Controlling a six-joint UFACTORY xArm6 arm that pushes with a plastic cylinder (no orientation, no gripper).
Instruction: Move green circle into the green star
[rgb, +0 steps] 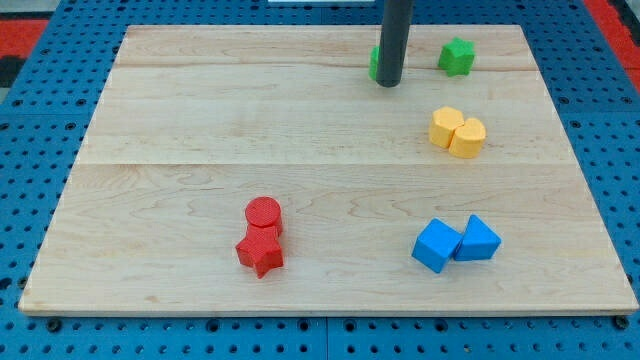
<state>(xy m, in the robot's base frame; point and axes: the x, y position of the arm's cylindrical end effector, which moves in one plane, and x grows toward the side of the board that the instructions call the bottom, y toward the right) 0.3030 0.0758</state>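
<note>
The green circle (374, 63) sits near the view's top, mostly hidden behind my rod; only its left edge shows. My tip (388, 84) rests on the board right in front of the circle, touching or nearly touching it. The green star (456, 57) lies to the view's right of the circle, apart from it, near the board's top edge.
A yellow hexagon (446, 125) and a yellow heart (467, 138) touch each other below the star. A blue cube (437, 245) and a blue triangle (478, 239) sit at lower right. A red circle (263, 212) and a red star (261, 251) sit at lower centre.
</note>
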